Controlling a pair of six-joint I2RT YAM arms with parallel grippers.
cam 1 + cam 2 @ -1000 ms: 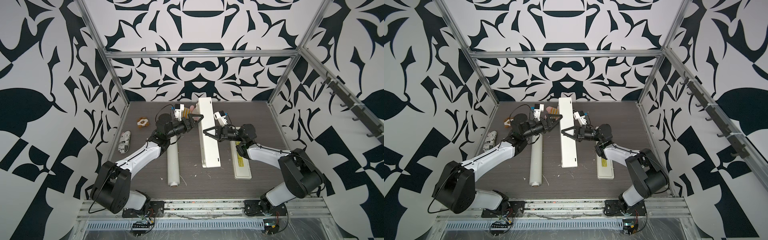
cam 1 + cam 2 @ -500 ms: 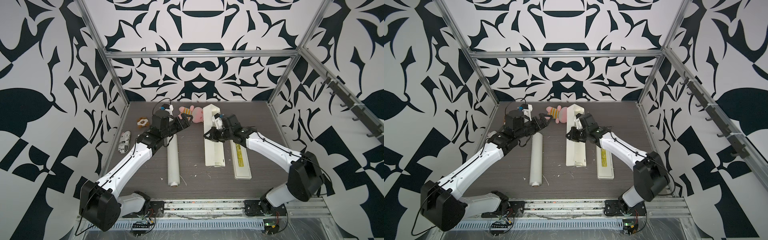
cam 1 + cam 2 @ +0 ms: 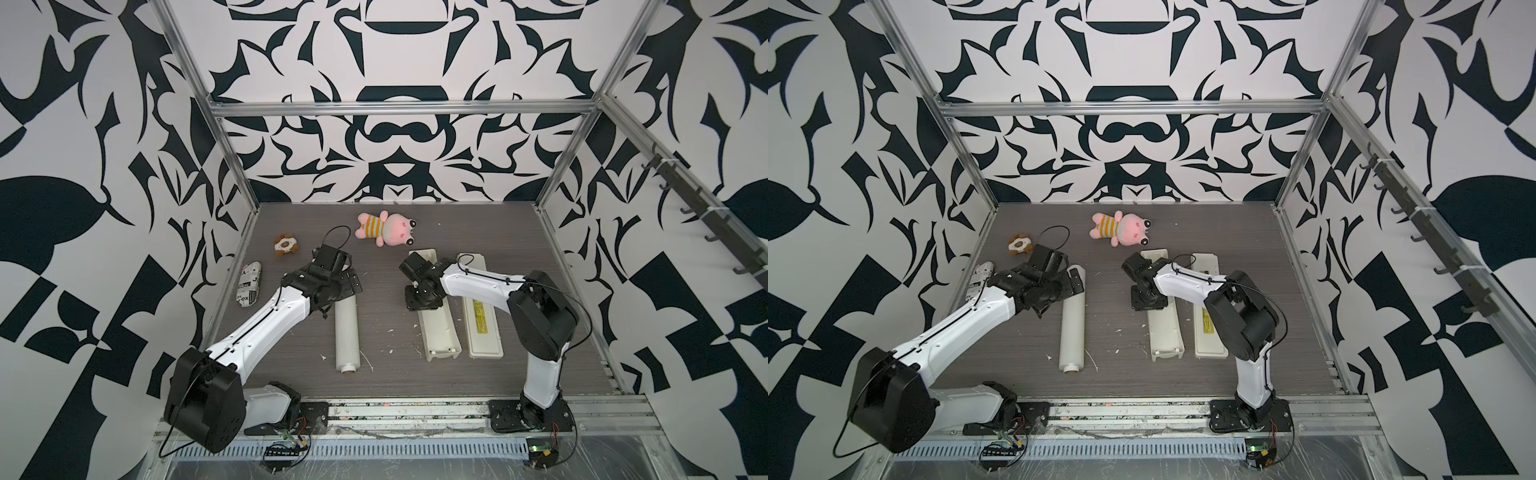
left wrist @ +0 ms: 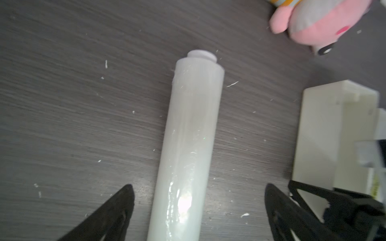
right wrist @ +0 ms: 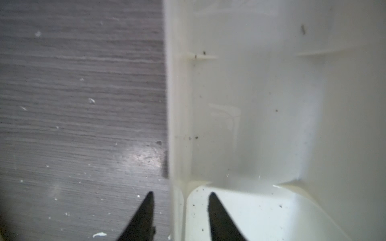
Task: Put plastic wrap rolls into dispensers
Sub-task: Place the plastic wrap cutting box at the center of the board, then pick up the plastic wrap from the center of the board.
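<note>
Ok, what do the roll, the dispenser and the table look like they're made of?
Roll: thin film wound tight, milky and glossy, judging by the fine wrinkles and a bright glare spot.
Dispenser: rigid cream plastic with a smooth semi-gloss finish; moulded ribs show inside the trough.
Table: grey wood-grain surface, probably laminate rather than solid wood, with streaky even grain and a faint sheen.

glossy milky white marks the long cylinder of plastic wrap, set off by a grey wood-grain tabletop flecked with white specks. the long plastic dispenser box is cream-white, its flat lid bearing a yellow label strip. the plush toy is pink with orange stripes, the small soft toy brown and cream, the short bundle newsprint black-and-white. bold black shapes cover the white walls.
</note>
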